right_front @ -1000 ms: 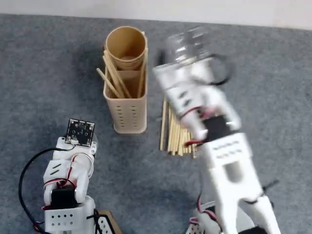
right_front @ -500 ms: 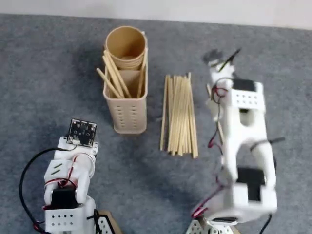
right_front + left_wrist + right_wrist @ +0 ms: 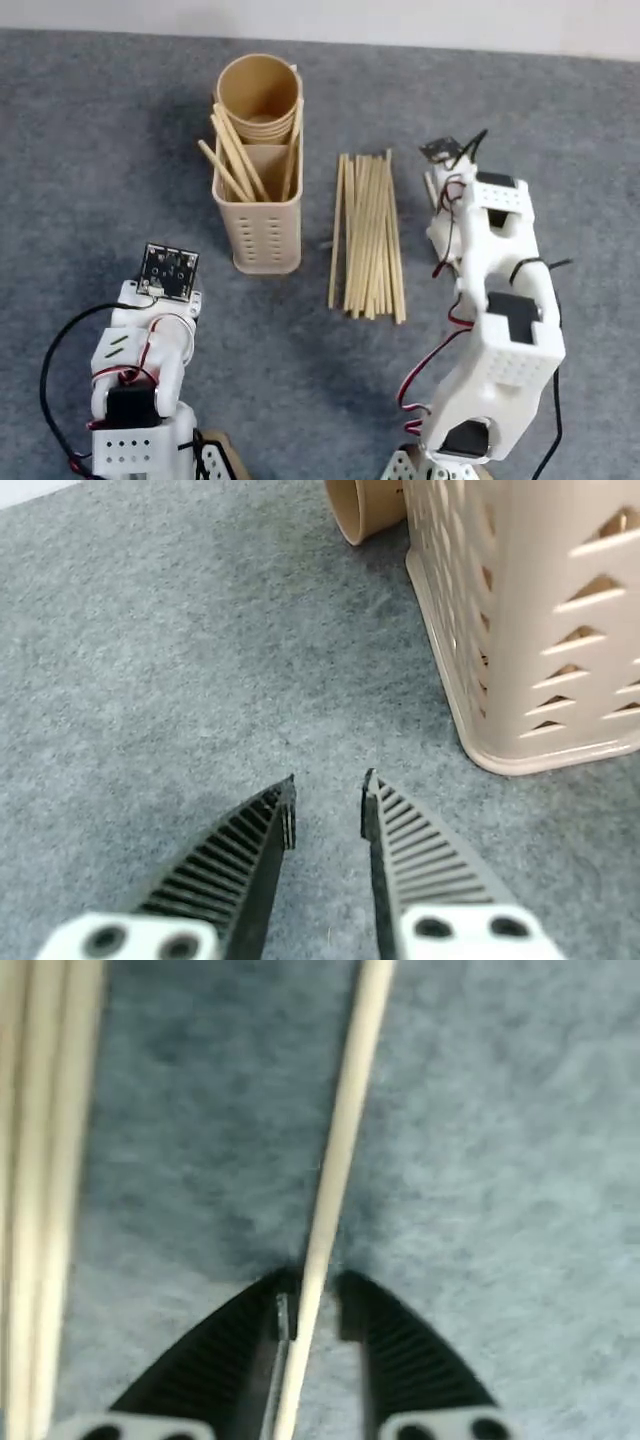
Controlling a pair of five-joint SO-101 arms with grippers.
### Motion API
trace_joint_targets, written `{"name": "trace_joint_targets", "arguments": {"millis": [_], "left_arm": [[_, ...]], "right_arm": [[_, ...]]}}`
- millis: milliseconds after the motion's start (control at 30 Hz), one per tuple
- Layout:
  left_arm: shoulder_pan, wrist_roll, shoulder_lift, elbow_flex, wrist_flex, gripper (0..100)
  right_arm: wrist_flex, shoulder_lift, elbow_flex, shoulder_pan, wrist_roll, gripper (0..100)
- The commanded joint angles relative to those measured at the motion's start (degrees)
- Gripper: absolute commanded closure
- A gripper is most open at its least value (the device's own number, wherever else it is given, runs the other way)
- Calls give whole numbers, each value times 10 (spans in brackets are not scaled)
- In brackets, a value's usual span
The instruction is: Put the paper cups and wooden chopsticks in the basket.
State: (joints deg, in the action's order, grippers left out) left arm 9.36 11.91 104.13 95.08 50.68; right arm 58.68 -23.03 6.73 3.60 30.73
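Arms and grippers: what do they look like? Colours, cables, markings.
The left arm and right arm have white moulded shells, black servo blocks, loose red and black cables. The left gripper and right gripper have black tapered, ribbed fingers on white bases. A small black circuit board sits at the left arm's wrist.

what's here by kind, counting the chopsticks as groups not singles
robot arms: 2, with the left hand and the right hand
basket: 1
stack of paper cups: 1
chopstick groups: 3, being the chopsticks in the basket, the loose pile of chopsticks and the single chopstick at the right hand
total: 7
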Motion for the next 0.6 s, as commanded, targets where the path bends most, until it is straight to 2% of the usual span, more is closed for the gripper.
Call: {"name": "trace_joint_targets", "arguments": {"millis": [0, 200, 367, 567], "left_arm": [[-8, -1, 4, -3, -6, 873], [-9, -1, 4, -3, -6, 873], [-9, -1, 4, -3, -6, 873], [-9, -1, 4, -3, -6, 873]], "right_arm": [[-9, 43, -6, 0, -22, 996], [-12, 264, -5, -25, -178, 993], [-35, 464, -6, -130, -251, 990], [-243, 560, -4, -267, -350, 988]]}}
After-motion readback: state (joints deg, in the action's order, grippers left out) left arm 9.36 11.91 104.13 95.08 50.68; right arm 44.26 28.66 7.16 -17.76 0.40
